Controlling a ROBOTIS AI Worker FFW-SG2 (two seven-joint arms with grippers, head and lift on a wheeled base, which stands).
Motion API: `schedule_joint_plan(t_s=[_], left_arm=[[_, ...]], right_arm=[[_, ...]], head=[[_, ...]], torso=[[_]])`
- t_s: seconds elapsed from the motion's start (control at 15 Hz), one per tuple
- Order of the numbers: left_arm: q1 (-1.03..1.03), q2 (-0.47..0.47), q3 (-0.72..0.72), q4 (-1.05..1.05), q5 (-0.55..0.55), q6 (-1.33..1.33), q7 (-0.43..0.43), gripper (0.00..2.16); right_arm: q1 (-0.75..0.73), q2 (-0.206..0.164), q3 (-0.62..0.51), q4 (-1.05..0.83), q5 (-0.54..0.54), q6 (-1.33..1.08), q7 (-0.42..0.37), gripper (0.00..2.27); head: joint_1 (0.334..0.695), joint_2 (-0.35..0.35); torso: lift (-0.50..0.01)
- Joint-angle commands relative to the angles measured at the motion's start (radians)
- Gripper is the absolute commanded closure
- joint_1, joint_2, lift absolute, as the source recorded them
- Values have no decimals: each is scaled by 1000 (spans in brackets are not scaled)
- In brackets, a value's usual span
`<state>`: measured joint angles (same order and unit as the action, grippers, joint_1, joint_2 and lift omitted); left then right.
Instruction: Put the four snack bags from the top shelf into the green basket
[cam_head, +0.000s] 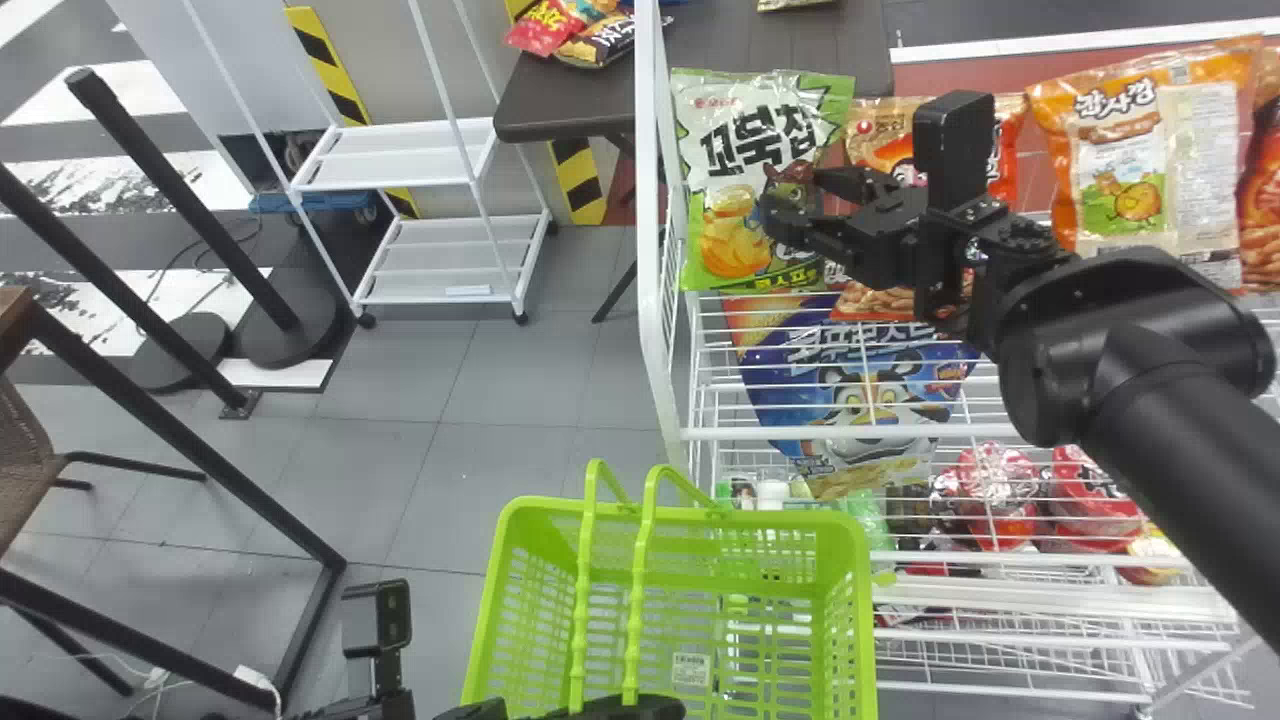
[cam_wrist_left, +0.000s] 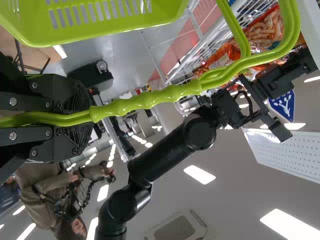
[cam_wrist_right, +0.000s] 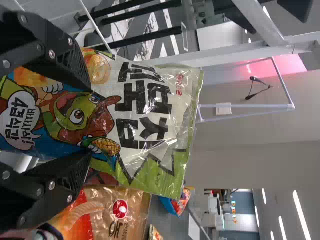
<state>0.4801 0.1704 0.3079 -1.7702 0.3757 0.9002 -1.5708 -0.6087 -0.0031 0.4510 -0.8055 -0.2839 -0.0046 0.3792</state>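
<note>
The right gripper (cam_head: 800, 197) is open at the face of the green snack bag (cam_head: 735, 150), which stands at the left end of the top shelf. In the right wrist view, the right gripper (cam_wrist_right: 86, 122) has its fingers apart across the green bag (cam_wrist_right: 145, 115). To the bag's right stand a red-orange bag (cam_head: 880, 130), an orange bag (cam_head: 1120, 190) and a red one (cam_head: 1262, 215) at the edge. The left gripper (cam_head: 600, 708) is at the bottom edge, by the green basket (cam_head: 855, 620). In the left wrist view, the left gripper (cam_wrist_left: 82, 118) is shut on the basket handles (cam_wrist_left: 150, 97).
A white shelf frame (cam_head: 655, 220) rises left of the bags. Below the top shelf's wires lie a blue bag (cam_head: 850, 400) and red packages (cam_head: 1000, 490). Behind are a dark table (cam_head: 570, 100) and a white rack (cam_head: 440, 250). Black metal posts (cam_head: 190, 200) stand at the left.
</note>
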Motion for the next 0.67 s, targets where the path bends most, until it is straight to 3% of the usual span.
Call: schedule_joint_plan(t_s=[0.0, 0.13, 0.27, 0.47, 0.6], left_arm=[[0, 1, 0, 0, 2, 1, -10, 2148], [0, 3, 0, 1, 3, 1, -10, 2148], [2, 3, 5, 1, 6, -2, -10, 2148], [3, 8, 17, 1, 17, 1, -10, 2148], [-11, 11, 26, 15, 32, 50, -10, 2148]], right_arm=[[-3, 4, 0, 3, 2, 10, -2, 2037], [1, 4, 0, 2, 9, 7, -3, 2246], [21, 4, 0, -26, 19, 7, -6, 2246], [132, 4, -23, -207, 60, 71, -23, 2246], [231, 4, -97, -370, 127, 160, -26, 2246]], head=[[695, 228], [695, 227], [695, 227], [695, 238], [695, 253]], torso=[[0], [0], [0], [0], [0]])
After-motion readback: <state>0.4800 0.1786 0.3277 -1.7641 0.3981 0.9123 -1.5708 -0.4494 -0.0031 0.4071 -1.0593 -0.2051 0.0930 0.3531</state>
